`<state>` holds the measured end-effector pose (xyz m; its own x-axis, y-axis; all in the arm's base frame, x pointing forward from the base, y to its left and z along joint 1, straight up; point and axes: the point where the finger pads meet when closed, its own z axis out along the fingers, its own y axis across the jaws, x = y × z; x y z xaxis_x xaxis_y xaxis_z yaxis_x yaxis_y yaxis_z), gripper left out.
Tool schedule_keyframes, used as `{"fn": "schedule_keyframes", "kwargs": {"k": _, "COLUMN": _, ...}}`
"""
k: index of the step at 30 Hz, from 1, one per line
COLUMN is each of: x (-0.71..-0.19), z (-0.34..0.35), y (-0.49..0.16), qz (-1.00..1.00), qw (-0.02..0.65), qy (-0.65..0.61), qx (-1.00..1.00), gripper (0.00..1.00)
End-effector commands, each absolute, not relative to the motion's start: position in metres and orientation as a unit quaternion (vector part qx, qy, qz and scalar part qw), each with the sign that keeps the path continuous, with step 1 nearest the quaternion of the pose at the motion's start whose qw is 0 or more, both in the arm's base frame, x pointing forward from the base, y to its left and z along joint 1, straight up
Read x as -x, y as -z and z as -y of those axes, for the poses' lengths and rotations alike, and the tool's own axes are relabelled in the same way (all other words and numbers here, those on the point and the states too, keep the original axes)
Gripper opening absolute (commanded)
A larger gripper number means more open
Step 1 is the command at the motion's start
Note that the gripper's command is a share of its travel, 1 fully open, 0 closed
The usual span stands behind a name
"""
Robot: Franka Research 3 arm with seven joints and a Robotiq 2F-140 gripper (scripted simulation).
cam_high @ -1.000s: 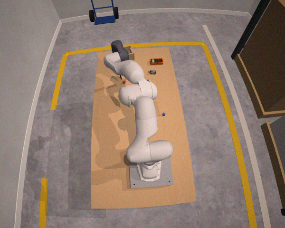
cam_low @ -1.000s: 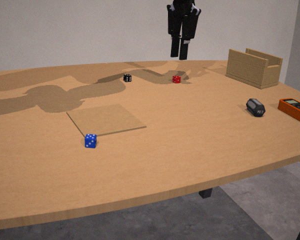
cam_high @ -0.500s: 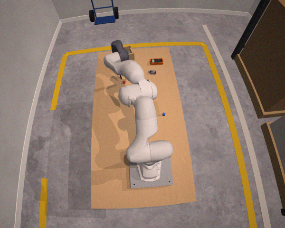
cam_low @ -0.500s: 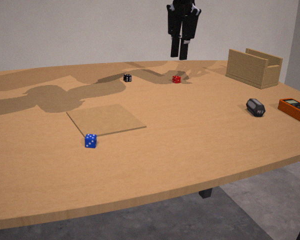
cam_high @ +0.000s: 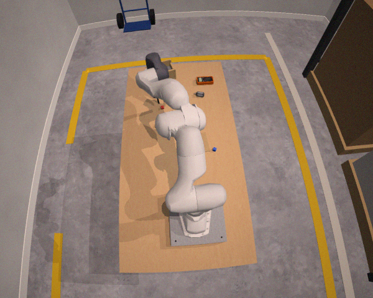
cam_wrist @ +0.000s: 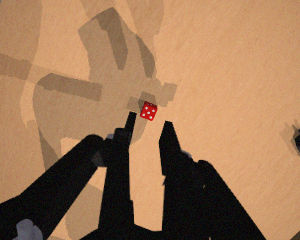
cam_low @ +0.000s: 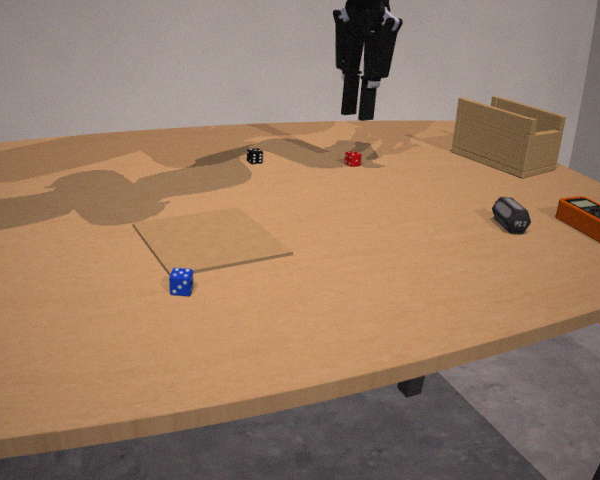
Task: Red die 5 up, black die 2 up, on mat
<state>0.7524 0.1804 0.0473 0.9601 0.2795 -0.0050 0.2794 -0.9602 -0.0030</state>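
Wrist view: red die (cam_wrist: 148, 111) just beyond parted fingers.

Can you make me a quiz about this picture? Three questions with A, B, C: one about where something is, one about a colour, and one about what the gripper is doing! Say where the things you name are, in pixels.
1. Where is the blue die (cam_high: 214, 149) (cam_low: 181, 282)?
A) in the wooden box
B) by a corner of the mat (cam_high: 205, 142) (cam_low: 212, 237)
C) under the gripper (cam_high: 158, 100) (cam_low: 357, 116) (cam_wrist: 147, 128)

2. What colour is the meter's case (cam_high: 204, 84) (cam_low: 590, 225)?
A) orange
B) green
C) purple

3. What is the gripper doing?
A) gripping the blue die
B) lying on the table
C) hanging in the air, holding nothing

Answers:
1 B: the exterior view shows it at the mat's near corner.
2 A: orange sides surround its dark face.
3 C: its fingers are apart, above the table.
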Motion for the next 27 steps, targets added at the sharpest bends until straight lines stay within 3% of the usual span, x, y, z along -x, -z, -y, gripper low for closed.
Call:
{"fn": "schedule_keyframes", "kwargs": {"k": 1, "x": -0.752, "z": -0.179, "y": -0.045, "qz": 0.144, "qw": 0.000, "qy": -0.003, "qx": 0.990, "gripper": 0.29}}
{"fn": "schedule_keyframes", "kwargs": {"k": 27, "x": -0.753, "z": -0.180, "y": -0.014, "qz": 0.144, "qw": 0.000, "qy": -0.003, "qx": 0.990, "gripper": 0.29}}
